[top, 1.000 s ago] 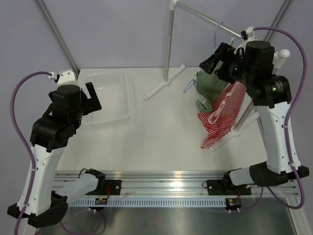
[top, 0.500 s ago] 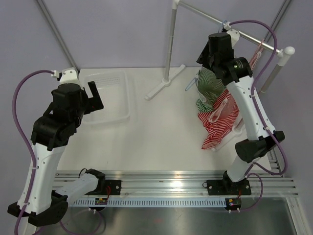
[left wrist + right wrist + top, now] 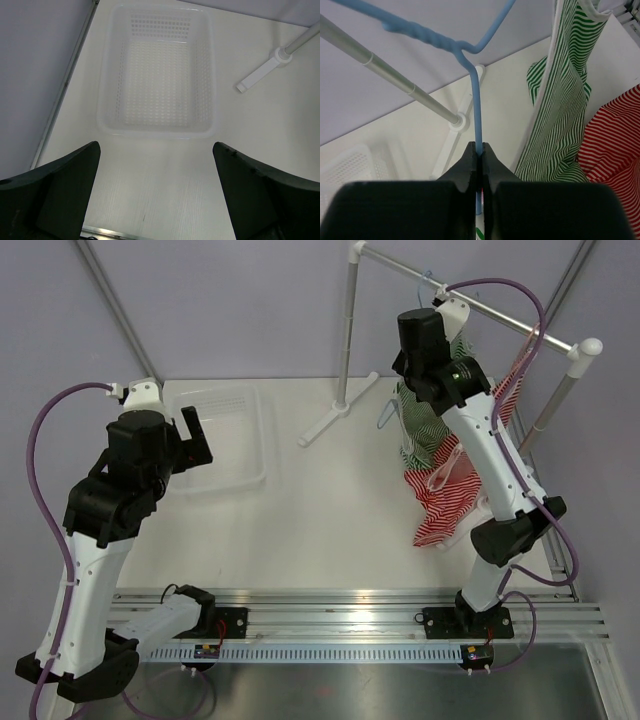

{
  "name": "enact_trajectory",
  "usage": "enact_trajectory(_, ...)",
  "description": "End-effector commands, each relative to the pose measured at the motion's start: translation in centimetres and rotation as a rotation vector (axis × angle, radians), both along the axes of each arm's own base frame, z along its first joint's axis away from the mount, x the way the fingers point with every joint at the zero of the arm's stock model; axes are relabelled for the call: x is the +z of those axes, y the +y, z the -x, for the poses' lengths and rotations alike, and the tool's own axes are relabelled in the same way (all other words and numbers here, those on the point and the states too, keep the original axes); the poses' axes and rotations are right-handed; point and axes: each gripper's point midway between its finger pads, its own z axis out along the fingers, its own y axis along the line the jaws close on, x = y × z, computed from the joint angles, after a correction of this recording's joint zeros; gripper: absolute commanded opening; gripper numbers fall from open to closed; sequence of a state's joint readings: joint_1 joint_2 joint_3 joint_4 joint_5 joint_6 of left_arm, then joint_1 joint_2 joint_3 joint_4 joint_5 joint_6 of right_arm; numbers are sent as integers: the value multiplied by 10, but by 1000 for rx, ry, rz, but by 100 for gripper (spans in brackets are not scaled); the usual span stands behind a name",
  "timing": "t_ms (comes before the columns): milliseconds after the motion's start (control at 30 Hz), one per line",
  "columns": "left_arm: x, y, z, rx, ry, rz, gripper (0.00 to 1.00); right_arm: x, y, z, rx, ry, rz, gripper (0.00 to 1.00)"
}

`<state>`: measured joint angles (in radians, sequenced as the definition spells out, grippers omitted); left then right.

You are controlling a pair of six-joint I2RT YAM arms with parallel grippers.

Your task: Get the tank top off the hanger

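Observation:
A blue wire hanger (image 3: 476,100) hangs by its hook over the rack's grey rail (image 3: 390,75). My right gripper (image 3: 479,146) is shut on the hanger's blue wire just below its twisted neck. The green-and-white striped tank top (image 3: 560,125) hangs right beside it, draped down to the table. In the top view the right gripper (image 3: 415,368) is high up by the rail (image 3: 470,302), above the tank top (image 3: 425,420). My left gripper (image 3: 156,147) is open and empty, hovering over the table near the white basket (image 3: 107,90).
A red-and-white striped garment (image 3: 445,495) hangs lower at the right, partly on the table. The rack's white foot (image 3: 335,410) and pole stand mid-table. The mesh basket (image 3: 262,430) sits at the back left, by the left gripper (image 3: 195,435).
My right arm swung down and to the left to the rail, and its jaws closed from wide open onto the blue hanger wire. The left arm has stayed still.

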<state>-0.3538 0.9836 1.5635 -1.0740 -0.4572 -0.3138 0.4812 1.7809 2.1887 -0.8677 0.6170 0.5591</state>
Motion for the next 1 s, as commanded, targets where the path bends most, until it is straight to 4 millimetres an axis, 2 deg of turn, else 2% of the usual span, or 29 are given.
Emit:
enact_trajectory(0,14,-7,-6,-29,-60,19,99,67,-2,12,-44,-183,-70,0)
enact_trajectory(67,15,-8,-6,-33,-64,21,99,73,-2,13,-46,-197,-72,0)
enact_trajectory(233,23,-6,-4,-30,-82,23,99,109,-2,25,-10,-276,-130,0)
enact_trajectory(333,26,-7,-4,-38,-86,27,99,125,5,37,57,-302,-175,0)
enact_trajectory(367,29,-7,-4,-40,-93,29,99,126,16,40,120,-297,-201,0)
enact_trajectory(433,38,-8,-5,-47,-110,27,99,125,23,52,178,-280,-242,0)
enact_trajectory(467,42,-8,-6,-48,-120,27,99,124,37,60,263,-260,-270,0)
enact_trajectory(500,46,-8,-7,-51,-129,22,99,108,45,62,303,-216,-268,0)
enact_trajectory(533,52,-9,-9,-52,-147,25,99,111,51,76,359,-205,-310,0)
enact_trajectory(567,62,-10,-11,-56,-169,28,99,106,54,82,389,-186,-314,0)
enact_trajectory(667,82,-16,-17,-82,-221,47,99,83,65,105,504,-114,-308,0)
enact_trajectory(700,86,-22,-20,-106,-229,59,99,88,65,115,547,-128,-303,0)
enact_trajectory(800,96,-38,-29,-175,-250,89,99,81,71,136,657,-112,-276,0)
enact_trajectory(867,104,-49,-34,-223,-278,110,99,72,84,151,789,-86,-255,0)
enact_trajectory(900,108,-61,-37,-281,-296,130,99,71,94,170,904,-72,-257,0)
enact_trajectory(933,111,-68,-39,-314,-307,140,99,72,93,171,906,-76,-251,0)
enact_trajectory(967,113,-74,-41,-346,-320,141,99,69,101,186,992,-53,-268,0)
